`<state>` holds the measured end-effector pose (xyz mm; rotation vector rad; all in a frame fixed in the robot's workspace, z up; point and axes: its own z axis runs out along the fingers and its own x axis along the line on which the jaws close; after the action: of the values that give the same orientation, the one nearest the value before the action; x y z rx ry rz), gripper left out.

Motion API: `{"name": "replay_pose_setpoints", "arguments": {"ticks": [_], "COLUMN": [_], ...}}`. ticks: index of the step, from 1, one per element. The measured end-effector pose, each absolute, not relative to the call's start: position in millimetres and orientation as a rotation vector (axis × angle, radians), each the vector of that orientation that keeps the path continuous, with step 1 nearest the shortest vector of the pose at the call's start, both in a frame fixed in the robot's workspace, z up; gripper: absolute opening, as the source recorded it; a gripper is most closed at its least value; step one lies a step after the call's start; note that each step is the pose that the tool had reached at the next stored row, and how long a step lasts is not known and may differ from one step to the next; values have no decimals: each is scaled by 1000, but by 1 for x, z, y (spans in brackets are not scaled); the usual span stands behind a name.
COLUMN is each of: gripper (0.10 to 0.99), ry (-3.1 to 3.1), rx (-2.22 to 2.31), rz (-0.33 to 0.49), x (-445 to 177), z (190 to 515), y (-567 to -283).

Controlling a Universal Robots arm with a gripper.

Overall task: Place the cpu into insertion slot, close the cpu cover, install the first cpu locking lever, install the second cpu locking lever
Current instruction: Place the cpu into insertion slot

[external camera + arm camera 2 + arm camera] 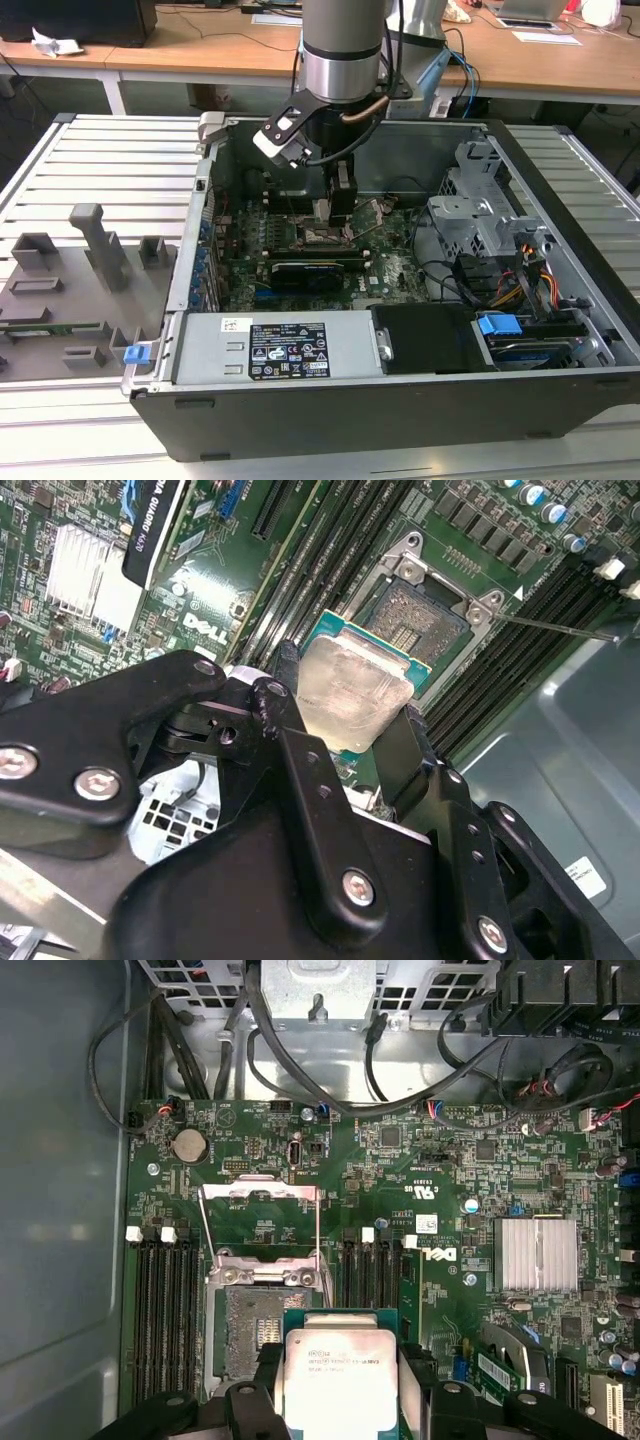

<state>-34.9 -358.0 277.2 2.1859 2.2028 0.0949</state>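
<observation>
Silver-tan cpu (352,695) clamped in gripper (348,708), close over bare insertion slot (420,615) inside black case (400,410); cpu cover (258,1192) flipped open.

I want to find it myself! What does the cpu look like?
Look inside the big open computer case, at the green circuit board. Above it, the black hand grips the cpu: a small flat square with a dull silvery top, unlike the dark insertion slot nearby.
</observation>
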Motion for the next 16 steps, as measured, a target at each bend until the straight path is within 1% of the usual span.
{"name": "replay_pose_setpoints", "arguments": {"ticks": [7, 16], "gripper": [541, 541], "ry": [2195, 2223], "rx": [2194, 2166], "rz": [95, 96], "x": [-35, -35], "z": [274, 259], "y": [-357, -338]}}
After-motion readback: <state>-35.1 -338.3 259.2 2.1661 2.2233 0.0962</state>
